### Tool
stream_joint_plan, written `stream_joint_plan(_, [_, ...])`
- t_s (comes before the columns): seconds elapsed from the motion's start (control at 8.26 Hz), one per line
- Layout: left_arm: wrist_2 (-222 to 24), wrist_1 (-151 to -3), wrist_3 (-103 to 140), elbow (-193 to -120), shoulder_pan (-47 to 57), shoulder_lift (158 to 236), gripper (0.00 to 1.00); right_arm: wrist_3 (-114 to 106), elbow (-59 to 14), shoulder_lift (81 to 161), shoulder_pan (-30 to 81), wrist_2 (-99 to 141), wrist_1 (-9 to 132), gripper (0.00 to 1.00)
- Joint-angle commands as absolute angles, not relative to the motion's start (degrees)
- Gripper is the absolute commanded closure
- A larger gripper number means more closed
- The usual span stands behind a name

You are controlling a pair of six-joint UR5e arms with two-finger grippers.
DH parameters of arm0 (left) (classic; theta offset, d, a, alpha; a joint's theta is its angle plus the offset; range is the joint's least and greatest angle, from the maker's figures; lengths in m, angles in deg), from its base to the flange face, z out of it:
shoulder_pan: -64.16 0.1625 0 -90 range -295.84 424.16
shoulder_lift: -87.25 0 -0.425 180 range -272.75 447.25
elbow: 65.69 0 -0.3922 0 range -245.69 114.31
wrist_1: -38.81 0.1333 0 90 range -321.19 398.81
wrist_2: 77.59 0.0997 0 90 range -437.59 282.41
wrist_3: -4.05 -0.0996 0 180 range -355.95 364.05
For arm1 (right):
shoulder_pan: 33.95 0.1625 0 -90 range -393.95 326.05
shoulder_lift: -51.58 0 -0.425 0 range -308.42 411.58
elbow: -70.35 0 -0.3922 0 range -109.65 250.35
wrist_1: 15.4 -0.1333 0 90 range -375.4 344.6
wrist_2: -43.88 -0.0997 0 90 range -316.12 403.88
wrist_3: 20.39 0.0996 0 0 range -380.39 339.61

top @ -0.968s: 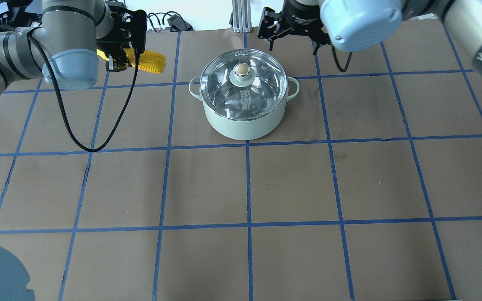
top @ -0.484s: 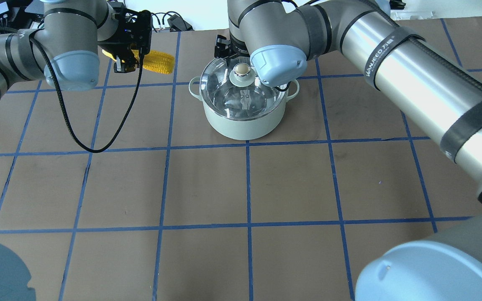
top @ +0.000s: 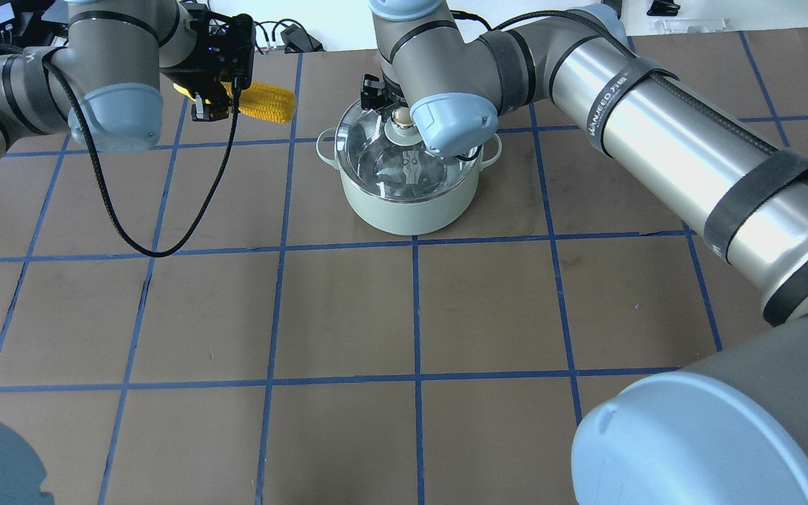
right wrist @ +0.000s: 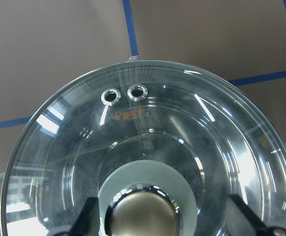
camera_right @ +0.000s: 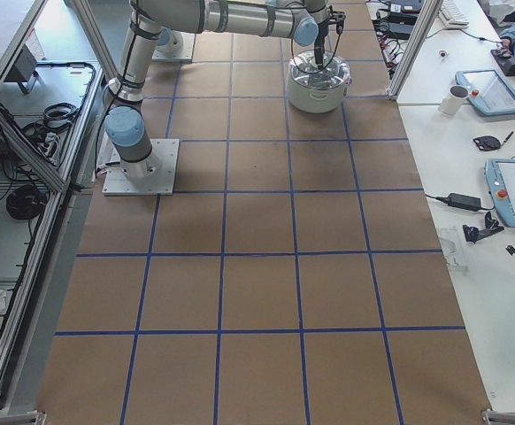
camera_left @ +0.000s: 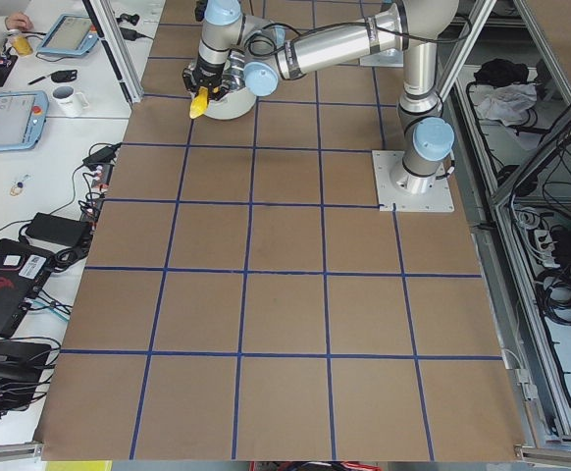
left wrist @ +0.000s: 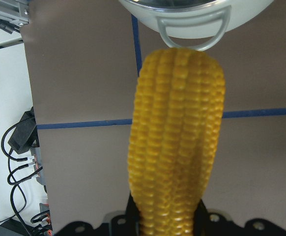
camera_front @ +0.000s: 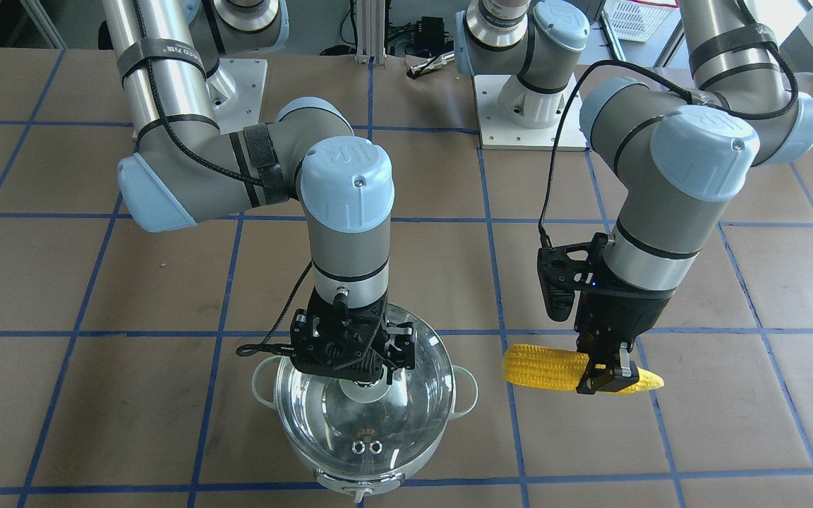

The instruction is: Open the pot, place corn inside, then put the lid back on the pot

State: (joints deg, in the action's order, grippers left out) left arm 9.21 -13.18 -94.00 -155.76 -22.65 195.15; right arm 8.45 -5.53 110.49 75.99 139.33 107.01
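Right gripper (right wrist: 165, 219): released and spread wide, one finger (right wrist: 89, 219) on either side of the knob, with a gap showing on both sides.
Knob (right wrist: 142, 216): between the right fingers, gripped by neither.
Lid (right wrist: 221, 147): directly under the right fingers, seated on the pot; its two vent holes (right wrist: 124, 93) lie out beyond the fingertips.
Pot (top: 404, 210): beneath the lid, standing on the table (top: 348, 315).
Left gripper (camera_front: 607, 377): clenched on the corn near its tapered end.
Corn (camera_front: 544, 368): lies level across the left fingers, lifted off the table. Its blunt end sticks out past them towards the pot's side handle (left wrist: 194, 32), apart from it.
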Motion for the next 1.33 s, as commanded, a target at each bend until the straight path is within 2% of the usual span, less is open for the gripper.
stream_joint_plan(0.0, [9.42,-13.92,-95.70,-155.86,-20.66,194.66,1.00,8.79,-5.50,110.29,76.09,138.98,108.88,0.19])
stream_joint_plan(0.24, [9.33,-14.27,-95.71,-156.13,-20.56,194.65,1.00,8.79,-5.50,110.29,76.27,138.80,109.06,0.21])
stream_joint_plan(0.73, [9.33,-14.36,-95.71,-156.30,-20.56,195.00,1.00,8.97,-5.41,110.20,76.27,138.72,109.06,0.42])
stream_joint_plan(1.09, [9.42,-14.36,-95.71,-156.57,-20.56,195.01,1.00,9.58,-5.41,110.38,76.27,138.72,108.97,0.52])
stream_joint_plan(1.21, [9.33,-14.19,-95.62,-156.57,-20.65,194.92,1.00,9.58,-5.41,110.38,76.27,138.72,108.97,0.53])
